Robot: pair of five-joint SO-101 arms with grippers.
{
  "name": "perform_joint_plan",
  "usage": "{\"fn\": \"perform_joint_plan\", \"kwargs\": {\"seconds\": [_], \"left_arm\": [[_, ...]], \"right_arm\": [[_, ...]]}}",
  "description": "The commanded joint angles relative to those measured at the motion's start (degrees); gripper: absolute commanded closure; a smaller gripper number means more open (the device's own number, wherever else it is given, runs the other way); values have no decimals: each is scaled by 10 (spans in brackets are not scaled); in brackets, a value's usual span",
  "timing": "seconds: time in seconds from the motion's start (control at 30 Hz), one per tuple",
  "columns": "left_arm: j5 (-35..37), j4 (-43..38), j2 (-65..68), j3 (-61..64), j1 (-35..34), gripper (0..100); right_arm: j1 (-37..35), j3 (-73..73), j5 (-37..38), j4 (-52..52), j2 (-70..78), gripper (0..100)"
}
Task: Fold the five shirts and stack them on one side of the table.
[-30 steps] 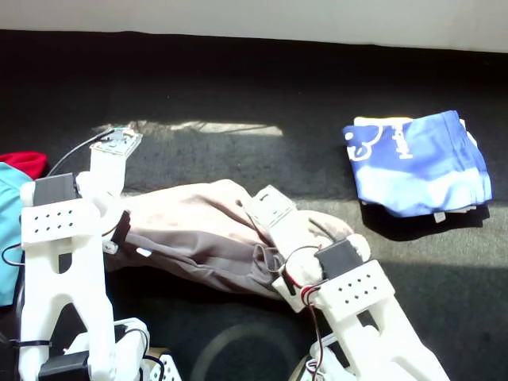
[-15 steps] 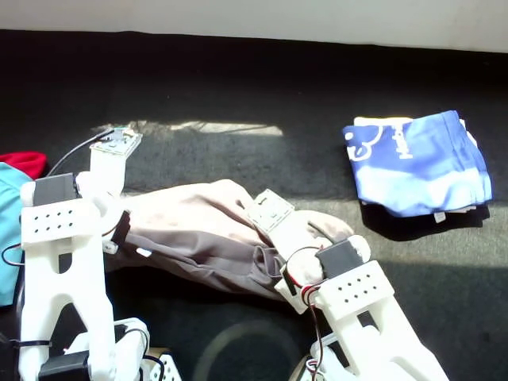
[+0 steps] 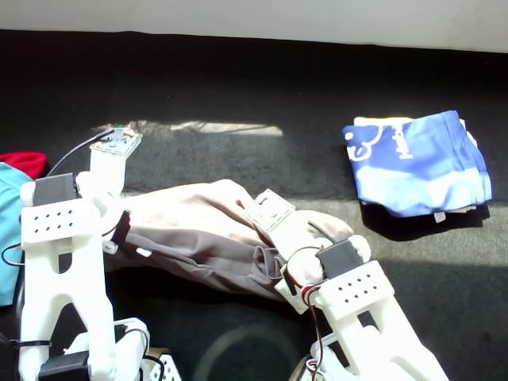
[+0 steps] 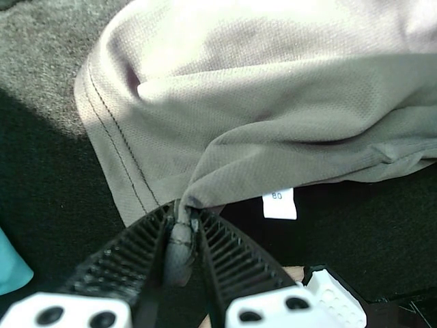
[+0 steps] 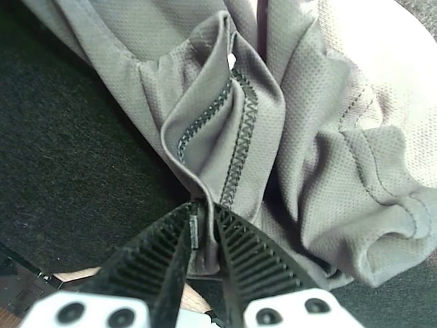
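Grey shirt [image 3: 194, 230] lay crumpled on the dark table [image 3: 238, 87], near the front edge and stretched between our two arms. It was a loose heap of fine mesh fabric, pale where the sunlight struck it and a darker taupe in the shaded folds. We saw dark stitching running along its hem, a zigzag overlock seam [image 5: 240, 130] on one turned-up edge, and a small white label [image 4: 278, 203] hanging below a lower fold. Our left gripper [image 4: 181, 229] was closed on a bunched pinch of the hem at the end of the shirt nearer the left arm, and its ribbed black fingers [image 4: 130, 251] pressed the cloth from both sides. Our right gripper [image 5: 203, 232] was likewise clamped on a folded edge at the opposite end, just beside the overlock seam, with the fabric puckered up out of its jaws. Well apart from this, on the right side of the table and farther back, sat a folded stack [image 3: 417, 163] topped by a blue garment with white print. At the left edge we saw a teal cloth [image 3: 8, 230] and, just behind it, a red cloth [image 3: 24, 163].
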Motion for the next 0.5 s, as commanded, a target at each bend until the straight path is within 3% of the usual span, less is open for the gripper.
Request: {"fn": "perform_joint_plan", "kwargs": {"seconds": [0.0, 0.17, 0.27, 0.47], "left_arm": [[-2, -5, -12, -6, 0, 991], [-1, -2, -12, -63, 0, 991], [-1, 8, -12, -128, 0, 991], [-1, 72, -12, -283, 7, 991]], "right_arm": [[20, -60, 6, 6, -13, 992], [118, -221, 9, -15, -7, 992], [170, -289, 47, -49, -7, 992], [217, -377, 53, -116, -7, 992]]}}
